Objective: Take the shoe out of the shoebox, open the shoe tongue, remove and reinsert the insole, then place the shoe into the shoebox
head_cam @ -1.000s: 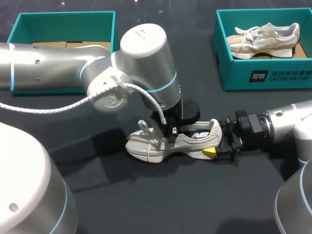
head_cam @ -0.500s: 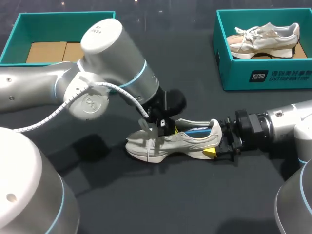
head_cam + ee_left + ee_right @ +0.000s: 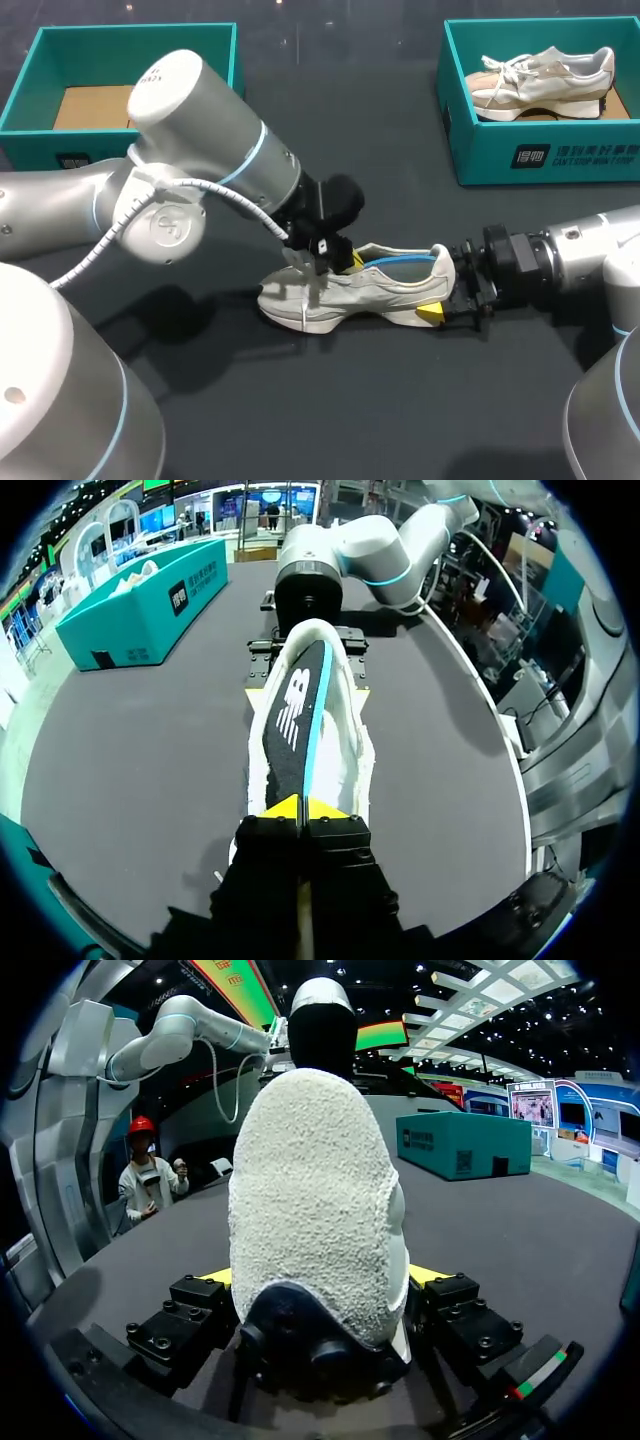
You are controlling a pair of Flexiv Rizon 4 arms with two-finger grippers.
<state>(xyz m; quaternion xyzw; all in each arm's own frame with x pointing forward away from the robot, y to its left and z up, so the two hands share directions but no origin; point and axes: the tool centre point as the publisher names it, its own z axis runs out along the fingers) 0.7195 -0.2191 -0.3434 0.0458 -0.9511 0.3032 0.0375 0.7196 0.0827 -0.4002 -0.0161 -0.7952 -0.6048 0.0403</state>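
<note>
A pale grey shoe (image 3: 325, 295) lies on its sole in the middle of the dark table, toe to the left. My right gripper (image 3: 441, 297) is shut on its heel (image 3: 310, 1210), one finger on each side. My left gripper (image 3: 345, 263) hangs over the shoe's opening, behind the upright tongue and laces. Its yellow tips (image 3: 301, 807) are pressed together on the near end of the black insole (image 3: 290, 720). The insole's blue edge (image 3: 400, 265) stands up inside the shoe.
A teal shoebox (image 3: 215, 60) stands at the back left with only cardboard showing in it. Another teal shoebox (image 3: 540, 160) stands at the back right with a second shoe (image 3: 540, 82) inside. My left arm's thick links cross the table's left half.
My left arm has swung leftwards and its gripper has drawn back towards the tongue. The insole's blue edge has risen inside the shoe. The right arm and the shoe stay put.
</note>
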